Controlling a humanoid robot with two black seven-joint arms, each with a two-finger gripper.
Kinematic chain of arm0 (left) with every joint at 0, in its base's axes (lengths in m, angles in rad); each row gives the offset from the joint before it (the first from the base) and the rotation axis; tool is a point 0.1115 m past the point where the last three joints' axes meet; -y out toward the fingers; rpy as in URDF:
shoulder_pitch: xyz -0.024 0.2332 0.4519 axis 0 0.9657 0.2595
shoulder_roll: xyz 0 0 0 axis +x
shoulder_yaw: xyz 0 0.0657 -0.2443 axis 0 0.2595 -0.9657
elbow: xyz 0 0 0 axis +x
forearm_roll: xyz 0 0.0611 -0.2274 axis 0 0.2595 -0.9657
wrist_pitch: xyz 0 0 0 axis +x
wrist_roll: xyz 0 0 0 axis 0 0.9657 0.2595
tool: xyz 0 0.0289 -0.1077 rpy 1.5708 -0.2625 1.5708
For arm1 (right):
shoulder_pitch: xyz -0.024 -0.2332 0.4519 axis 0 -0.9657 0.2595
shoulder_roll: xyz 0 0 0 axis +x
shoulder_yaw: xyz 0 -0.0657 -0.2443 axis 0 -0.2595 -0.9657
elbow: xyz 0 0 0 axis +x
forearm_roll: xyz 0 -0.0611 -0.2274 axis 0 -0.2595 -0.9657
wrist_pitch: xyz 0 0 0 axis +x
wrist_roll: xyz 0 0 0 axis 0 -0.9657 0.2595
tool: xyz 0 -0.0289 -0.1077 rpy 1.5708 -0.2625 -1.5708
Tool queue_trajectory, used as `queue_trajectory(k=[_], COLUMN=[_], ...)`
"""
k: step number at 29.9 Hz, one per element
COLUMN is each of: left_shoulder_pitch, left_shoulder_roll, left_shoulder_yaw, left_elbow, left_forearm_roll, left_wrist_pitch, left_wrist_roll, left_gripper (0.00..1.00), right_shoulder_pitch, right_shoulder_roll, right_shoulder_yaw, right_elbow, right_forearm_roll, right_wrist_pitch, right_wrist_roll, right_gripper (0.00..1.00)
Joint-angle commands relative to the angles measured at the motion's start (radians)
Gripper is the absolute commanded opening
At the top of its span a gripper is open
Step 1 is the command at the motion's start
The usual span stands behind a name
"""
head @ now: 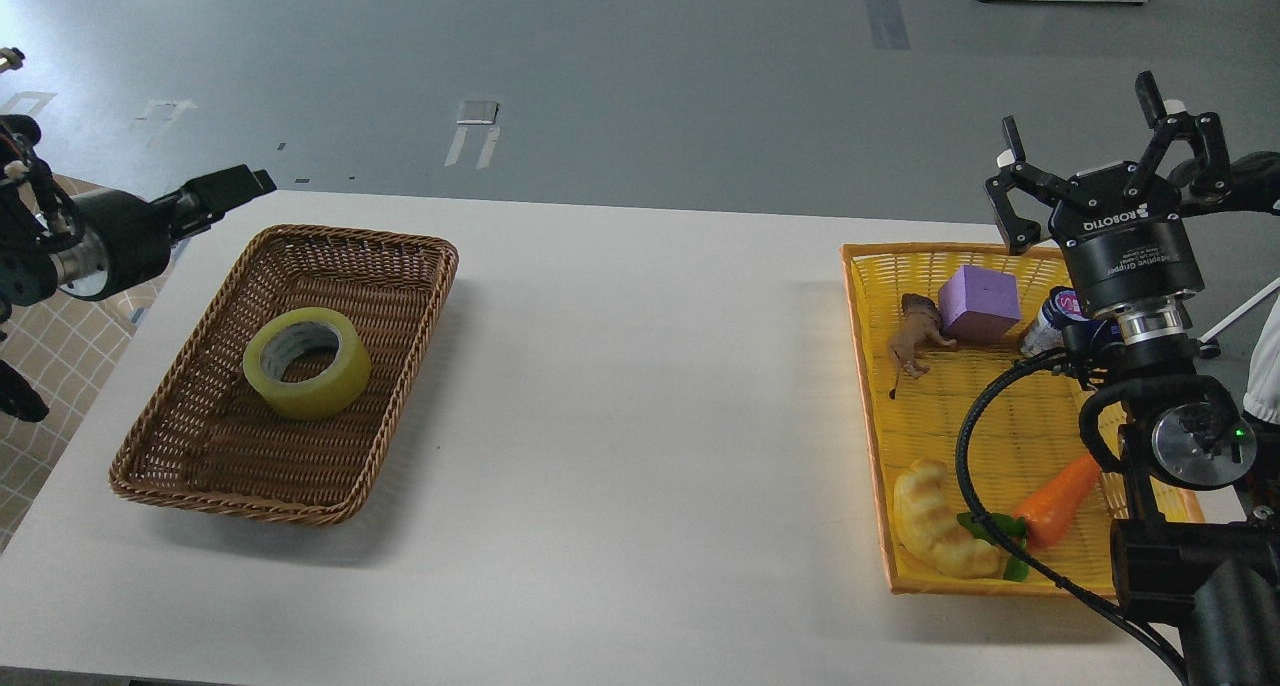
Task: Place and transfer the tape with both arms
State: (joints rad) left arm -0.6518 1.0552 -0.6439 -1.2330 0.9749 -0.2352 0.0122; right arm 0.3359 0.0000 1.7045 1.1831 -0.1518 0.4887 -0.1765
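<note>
The tape, a yellowish roll with a grey-white core, lies flat in the brown wicker basket on the left of the white table. My left gripper hangs above the basket's far left corner, well clear of the tape and holding nothing. It is seen as one dark shape, so I cannot tell its fingers apart. My right gripper is raised above the far right edge of the yellow basket, with its fingers spread open and empty.
The yellow basket holds a purple block, a brown toy animal, a small jar, a croissant and a carrot. A checked cloth lies beyond the table's left edge.
</note>
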Motion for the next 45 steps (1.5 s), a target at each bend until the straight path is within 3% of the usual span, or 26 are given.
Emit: queue_trajectory(k=[1, 3, 8, 12, 16, 21, 23, 24, 28, 31, 45], left_shoulder_pitch=[0.000, -0.002, -0.008, -0.008, 0.003, 0.055, 0.081, 0.081, 0.123, 0.136, 0.094], left_shoulder_roll=[-0.015, -0.055, -0.194, -0.337, -0.561, -0.724, -0.785, -0.785, -0.840, -0.869, -0.948], left_shoulder_yaw=[-0.123, -0.213, -0.342, -0.451, -0.591, -0.697, -0.698, -0.698, -0.698, -0.692, -0.691], left_elbow=[-0.005, -0.005, -0.005, -0.005, -0.005, -0.006, -0.010, -0.010, -0.008, 0.000, 0.088], left_forearm_roll=[-0.252, -0.446, -0.610, -0.616, -0.617, -0.625, -0.654, -0.654, -0.662, -0.662, -0.665], left_wrist_pitch=[-0.050, -0.128, -0.213, -0.216, -0.249, -0.253, -0.253, -0.253, -0.253, -0.253, -0.253], left_wrist_roll=[0.002, 0.012, 0.006, 0.003, -0.001, -0.008, -0.047, -0.047, -0.156, -0.214, -0.228], left_gripper=[0.98, 0.98, 0.98, 0.98, 0.98, 0.98, 0.98, 0.98, 0.98, 0.98, 0.98], right_shoulder_pitch=[0.000, 0.005, 0.025, 0.055, 0.090, 0.101, 0.109, 0.109, 0.150, 0.173, 0.232], right_shoulder_roll=[0.000, 0.000, 0.000, 0.000, 0.000, -0.023, -0.043, -0.043, -0.069, -0.080, -0.069], right_shoulder_yaw=[0.000, -0.002, -0.005, -0.011, -0.017, -0.019, -0.020, -0.020, -0.051, -0.057, -0.088], right_elbow=[0.000, 0.001, -0.002, -0.008, -0.013, -0.016, -0.016, -0.016, -0.045, -0.071, -0.131], right_forearm_roll=[0.000, 0.000, -0.002, -0.003, -0.008, -0.014, -0.015, -0.015, -0.020, -0.020, -0.110], right_wrist_pitch=[0.000, 0.000, 0.000, 0.000, 0.000, 0.000, 0.000, 0.000, 0.000, 0.000, 0.000], right_wrist_roll=[-0.001, -0.004, -0.009, -0.011, -0.011, -0.012, -0.014, -0.014, -0.012, -0.014, -0.009], right_gripper=[0.99, 0.99, 0.99, 0.99, 0.99, 0.99, 0.99, 0.99, 0.99, 0.99, 0.99])
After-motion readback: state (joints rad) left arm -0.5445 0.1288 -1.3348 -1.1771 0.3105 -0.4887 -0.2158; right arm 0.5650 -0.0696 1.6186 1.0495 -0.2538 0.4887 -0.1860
